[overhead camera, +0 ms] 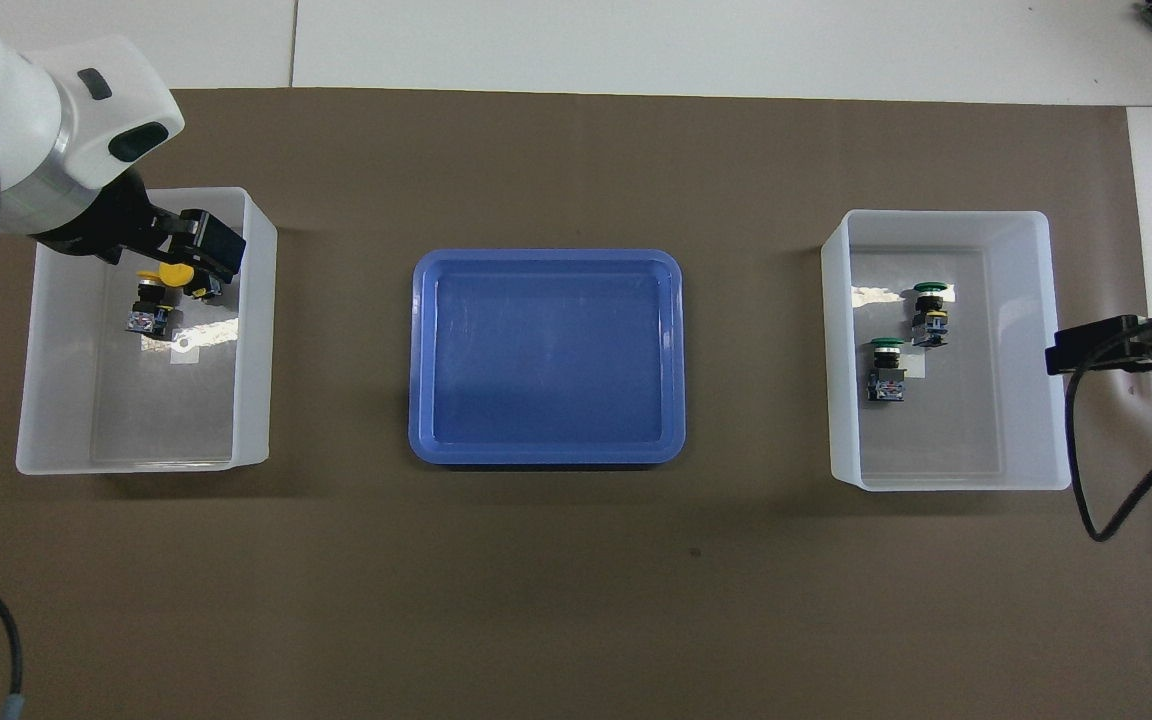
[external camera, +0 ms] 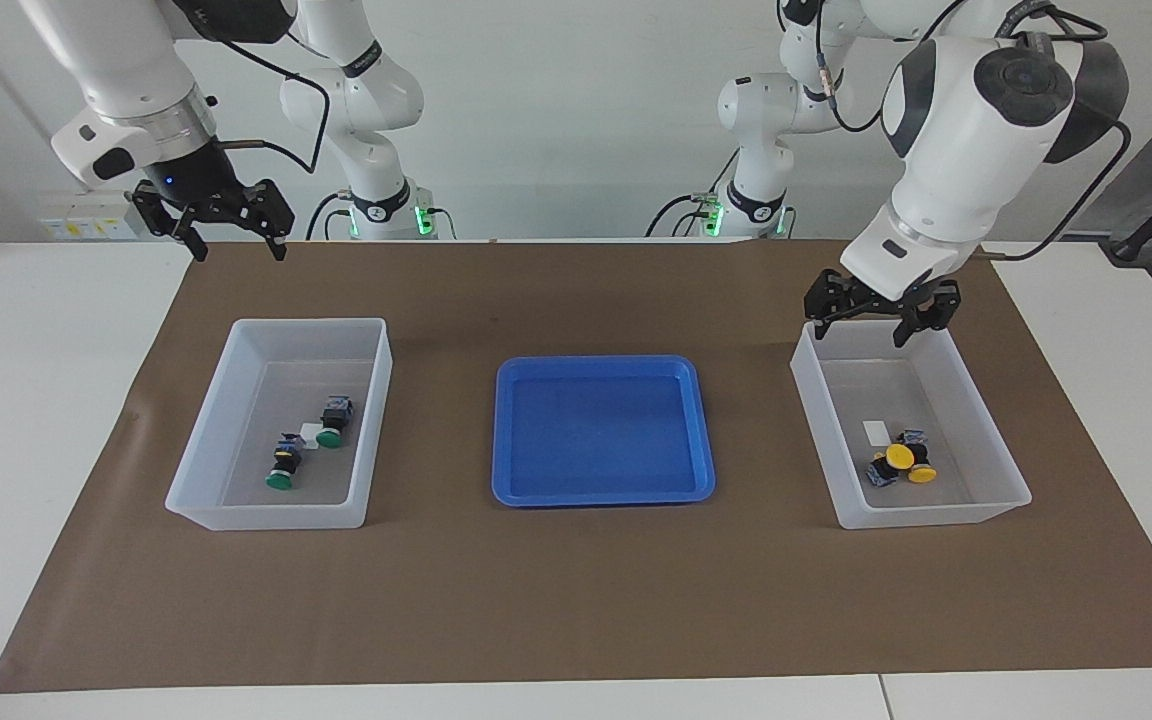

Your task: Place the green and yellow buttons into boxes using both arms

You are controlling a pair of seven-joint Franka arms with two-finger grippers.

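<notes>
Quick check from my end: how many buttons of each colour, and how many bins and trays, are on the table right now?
Green buttons: 2, both in the box toward the right arm's end
Yellow buttons: 2, both in the box toward the left arm's end
Translucent boxes: 2
Blue tray: 1, nothing in it
Total: 7

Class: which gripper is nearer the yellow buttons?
Left. The left gripper hangs over their box; the right gripper waits at the table's other end.
</notes>
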